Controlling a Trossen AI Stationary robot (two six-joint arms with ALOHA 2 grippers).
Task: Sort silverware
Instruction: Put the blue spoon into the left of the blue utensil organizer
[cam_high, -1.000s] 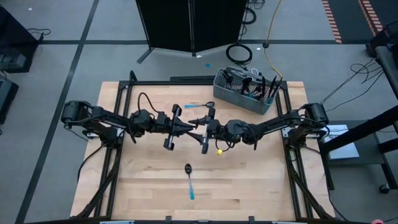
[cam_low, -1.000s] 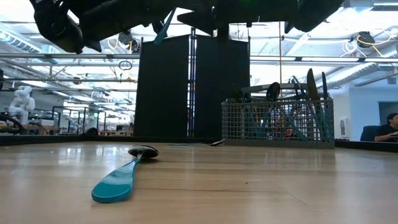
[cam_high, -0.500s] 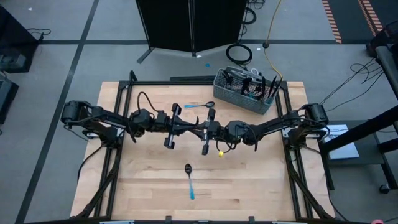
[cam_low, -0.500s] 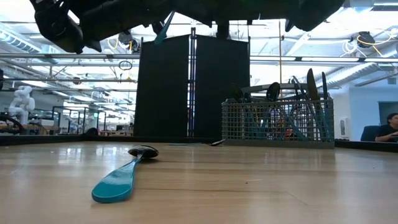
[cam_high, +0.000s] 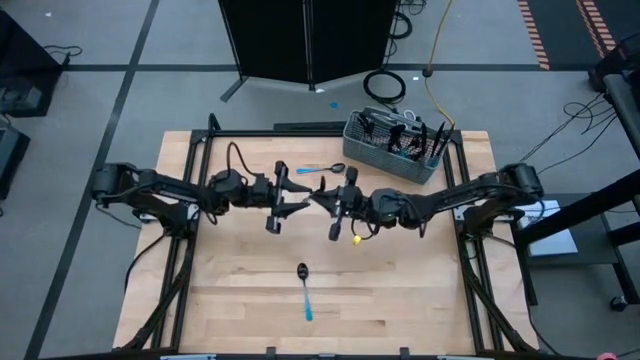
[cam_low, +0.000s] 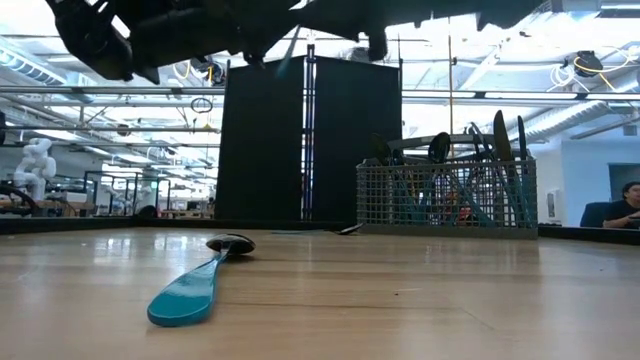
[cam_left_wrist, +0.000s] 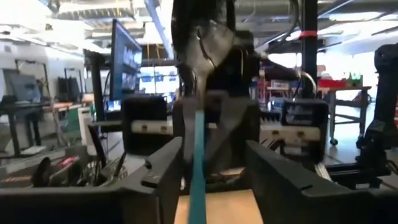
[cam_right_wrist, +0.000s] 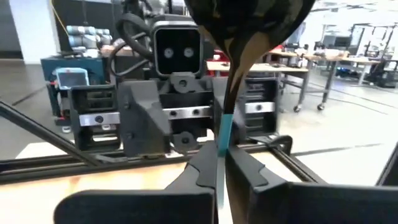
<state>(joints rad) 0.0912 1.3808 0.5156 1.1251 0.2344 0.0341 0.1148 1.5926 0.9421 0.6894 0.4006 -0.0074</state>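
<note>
High over the table's middle my two grippers face each other, fingertip to fingertip. My right gripper (cam_high: 324, 199) (cam_right_wrist: 219, 160) is shut on a spoon with a dark bowl (cam_right_wrist: 249, 18) and a light-blue handle. My left gripper (cam_high: 302, 198) (cam_left_wrist: 208, 152) is open, and its fingers stand on either side of the handle's free end (cam_left_wrist: 198, 180). A second spoon (cam_high: 305, 290) (cam_low: 195, 285) lies flat on the near part of the wooden table (cam_high: 230, 300). A third spoon (cam_high: 322, 169) lies near the far edge. My right gripper pinches the spoon's light-blue handle (cam_right_wrist: 223, 138) between its two fingers, just below the dark neck. The fingers come in level from the table's right. The spoon is lifted clear, with its bowl up by my wrist and its handle reaching toward my left gripper.
A grey wire-mesh basket (cam_high: 395, 146) (cam_low: 445, 195) with several utensils standing in it sits at the far right corner. A dark frame rims the table (cam_high: 205, 150). A person (cam_low: 625, 205) sits in the room beyond, at the right.
The spoon has passed from my left gripper to my right. My right gripper has shut on the handle, then my left gripper has opened and let go. Both grippers have drifted a little toward the far edge, and the spoon stays in the air.
</note>
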